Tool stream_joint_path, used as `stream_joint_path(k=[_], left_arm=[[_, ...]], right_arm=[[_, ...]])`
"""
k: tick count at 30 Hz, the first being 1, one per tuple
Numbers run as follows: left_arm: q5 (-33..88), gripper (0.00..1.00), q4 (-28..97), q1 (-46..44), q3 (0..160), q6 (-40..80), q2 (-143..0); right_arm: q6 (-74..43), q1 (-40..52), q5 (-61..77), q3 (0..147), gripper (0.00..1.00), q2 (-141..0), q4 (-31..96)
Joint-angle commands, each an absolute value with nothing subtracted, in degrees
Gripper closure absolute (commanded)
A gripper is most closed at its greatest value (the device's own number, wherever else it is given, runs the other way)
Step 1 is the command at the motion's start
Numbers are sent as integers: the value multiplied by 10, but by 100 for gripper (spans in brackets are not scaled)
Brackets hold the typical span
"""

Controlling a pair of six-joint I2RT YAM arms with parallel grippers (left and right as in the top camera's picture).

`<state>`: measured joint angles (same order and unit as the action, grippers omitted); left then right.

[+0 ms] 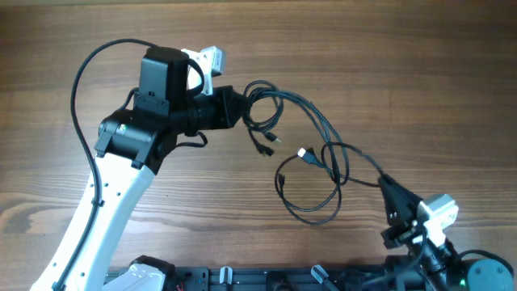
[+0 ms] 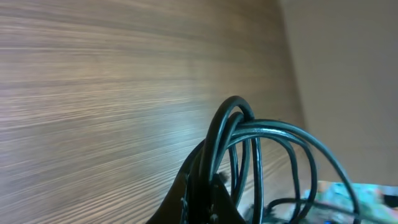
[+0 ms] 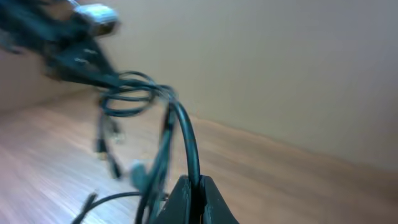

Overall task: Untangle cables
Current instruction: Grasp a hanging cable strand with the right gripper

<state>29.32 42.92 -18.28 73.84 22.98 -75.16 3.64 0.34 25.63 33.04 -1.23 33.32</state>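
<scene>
The cables (image 1: pixel 311 133) are thin black cords strung in a tangle across the wooden table between my two grippers, with loops hanging near the middle and a white-tipped plug (image 1: pixel 302 152). My left gripper (image 1: pixel 239 107) is shut on a bundle of cable loops at the tangle's upper left; the left wrist view shows the loops (image 2: pixel 249 134) arching out of the shut jaws (image 2: pixel 208 199). My right gripper (image 1: pixel 388 187) is shut on one cable end at the lower right; the right wrist view shows a single cord (image 3: pixel 186 140) pinched between the jaws (image 3: pixel 194 186).
A thick black robot cable (image 1: pixel 81 89) arcs at the far left beside the left arm (image 1: pixel 105 210). The robot base rail (image 1: pixel 266 279) runs along the front edge. The wooden table (image 1: pixel 420 81) lies around the tangle.
</scene>
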Motion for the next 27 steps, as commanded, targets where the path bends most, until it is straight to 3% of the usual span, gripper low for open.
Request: stream_joint_path(k=[1,13,21,27], left_arm=[[249,96,441,-182,747,161,-740],[210,96,466,-182,747,137,-739],[432,96,413,-182,747,104,-738],[483,96,384,-182,747,109,-738]], right_arm=[[41,6,143,333,96,-13,335],[38,6,27,333,95,-41,338],[28,6,134,333,95,-156,337],[33,6,211,333,96,-216,335]])
